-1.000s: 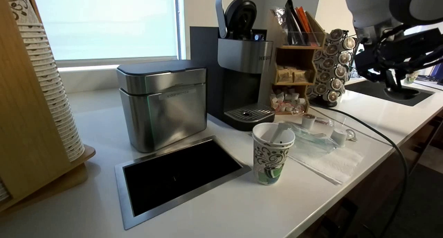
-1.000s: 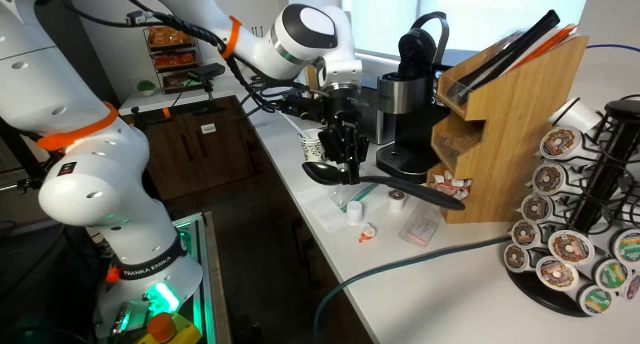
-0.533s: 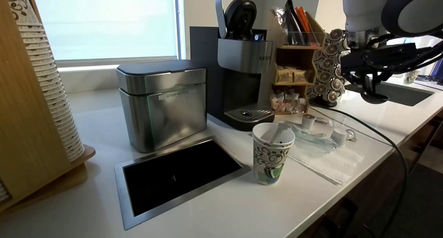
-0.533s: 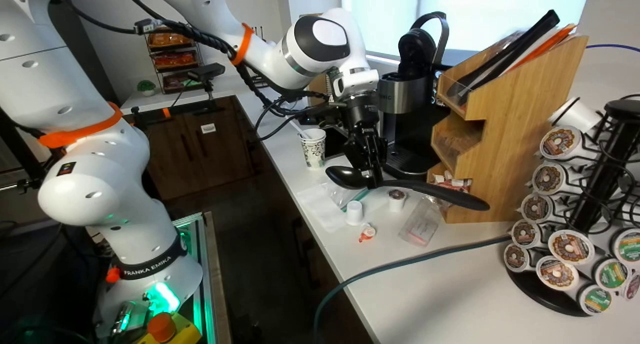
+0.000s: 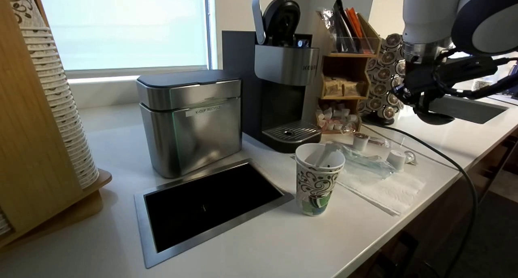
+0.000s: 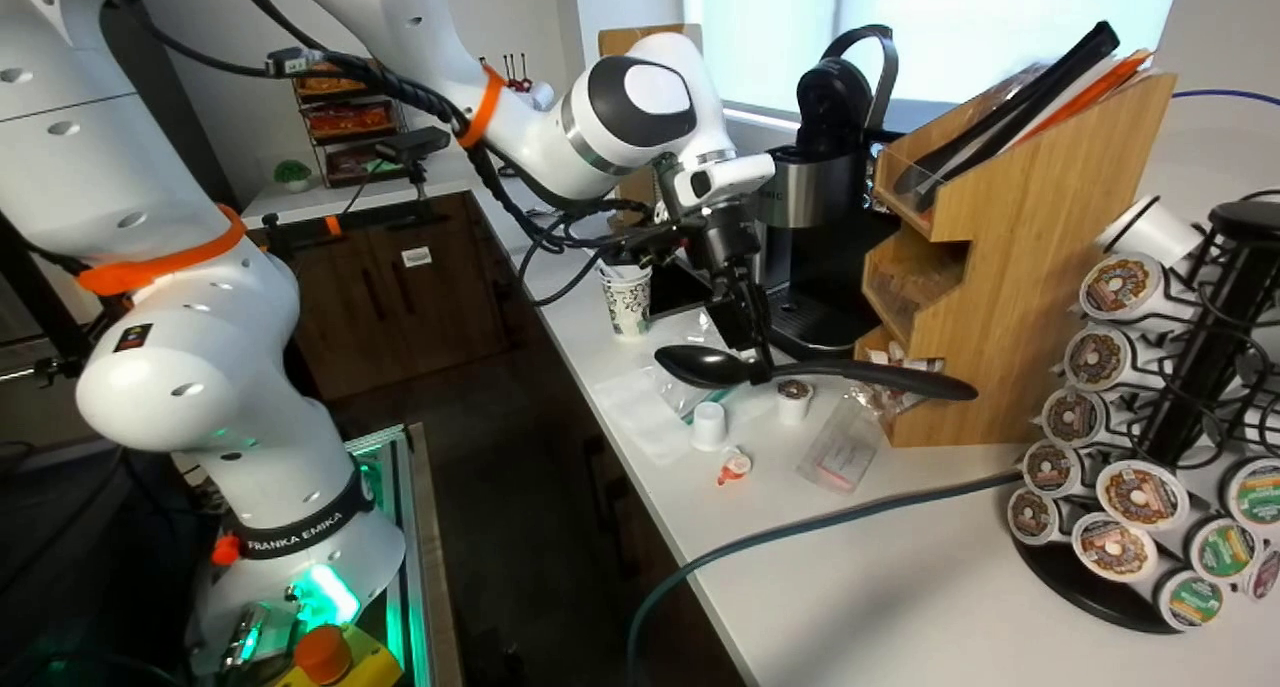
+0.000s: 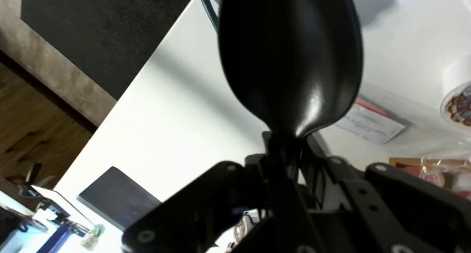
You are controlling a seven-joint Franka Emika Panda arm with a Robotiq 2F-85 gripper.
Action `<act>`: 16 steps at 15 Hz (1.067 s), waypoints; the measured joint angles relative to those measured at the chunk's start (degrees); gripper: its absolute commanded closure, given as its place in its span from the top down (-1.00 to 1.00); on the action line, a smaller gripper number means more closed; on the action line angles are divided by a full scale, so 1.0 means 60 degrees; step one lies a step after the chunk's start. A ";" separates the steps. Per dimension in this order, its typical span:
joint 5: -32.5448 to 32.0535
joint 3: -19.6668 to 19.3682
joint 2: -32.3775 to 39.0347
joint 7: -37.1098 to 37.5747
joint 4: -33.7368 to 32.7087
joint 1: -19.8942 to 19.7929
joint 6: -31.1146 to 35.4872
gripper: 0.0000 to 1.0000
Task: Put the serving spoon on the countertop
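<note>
The black serving spoon [image 6: 880, 373] is held roughly level above the countertop [image 6: 870, 587], its handle pointing toward the wooden organizer. My gripper [image 6: 762, 365] is shut on the spoon near where the bowl meets the handle. In an exterior view the spoon's bowl [image 5: 436, 117] hangs below my gripper [image 5: 423, 104]. In the wrist view the bowl [image 7: 290, 61] fills the upper middle and the fingertips [image 7: 290, 144] pinch its neck; the handle is mostly hidden behind the fingers. The white countertop [image 7: 191, 131] shows below it, with a gap.
A wooden organizer [image 6: 1030, 267] stands near the handle end. A pod rack [image 6: 1130, 527] is at right. White pods [image 6: 709, 425], a plastic packet [image 6: 840, 447] and a paper cup [image 6: 627, 302] stand nearby. A cable [image 6: 800, 515] crosses the countertop to its front edge.
My gripper moved toward the organizer with the spoon during the first half second. Since then the wrist has tilted slightly and the spoon has stayed in the grip at about the same place.
</note>
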State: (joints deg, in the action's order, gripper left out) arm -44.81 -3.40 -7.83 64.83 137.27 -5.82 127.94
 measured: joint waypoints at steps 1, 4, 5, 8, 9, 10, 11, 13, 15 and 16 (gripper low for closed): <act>-0.0017 -0.0124 0.0008 -0.0415 0.0238 -0.0052 0.0367 -0.90; -0.0320 -0.0454 0.0095 -0.1469 0.0850 -0.0319 0.1189 -0.90; -0.0549 -0.0510 0.0178 -0.1517 0.0911 -0.0431 0.1211 -0.90; -0.1535 -0.0589 0.0458 -0.1217 0.0849 -0.0733 0.1148 -0.90; -0.1834 -0.0619 0.0556 -0.1154 0.0798 -0.0775 0.1148 -0.90; -0.2099 -0.0645 0.0666 -0.1087 0.0719 -0.0784 0.1148 -0.90; -0.2369 -0.0656 0.0793 -0.1074 0.0624 -0.0784 0.1148 -0.90; -0.2765 -0.0655 0.1075 -0.1118 0.0410 -0.0764 0.1153 -0.90; -0.2991 -0.0654 0.1362 -0.1272 0.0163 -0.0724 0.1169 -0.90; -0.3058 -0.0652 0.1490 -0.1338 0.0042 -0.0698 0.1174 -0.90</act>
State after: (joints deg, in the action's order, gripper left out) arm -63.16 -7.32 1.11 56.81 137.52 -10.01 134.98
